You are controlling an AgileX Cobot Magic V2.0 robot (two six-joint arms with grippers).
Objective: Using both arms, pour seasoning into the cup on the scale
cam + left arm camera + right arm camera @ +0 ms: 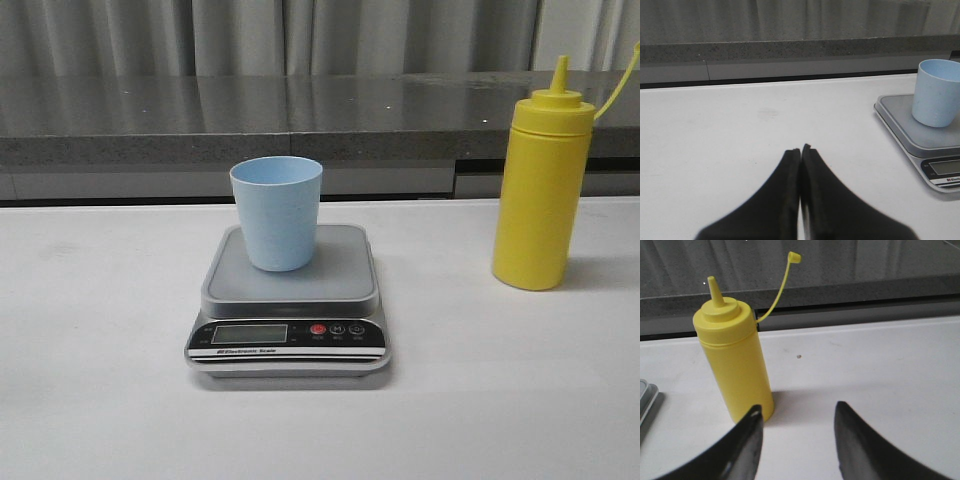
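The pale blue cup [277, 212] stands upright on the steel platform of the scale [288, 292] in the middle of the white table; both show again in the left wrist view, cup [937, 93] on scale [920, 135]. The yellow seasoning bottle [541, 192] stands upright on the table to the right of the scale, its cap hanging off on a strap. Neither arm shows in the front view. My left gripper [801, 149] is shut on nothing, over bare table left of the scale. My right gripper [797, 411] is open, with the seasoning bottle [735, 352] just ahead of one finger, outside the gap.
A dark grey stone ledge [300, 120] runs along the back of the table, with pale curtains behind it. The white tabletop [100, 400] stretches wide to the left of the scale and in front of it.
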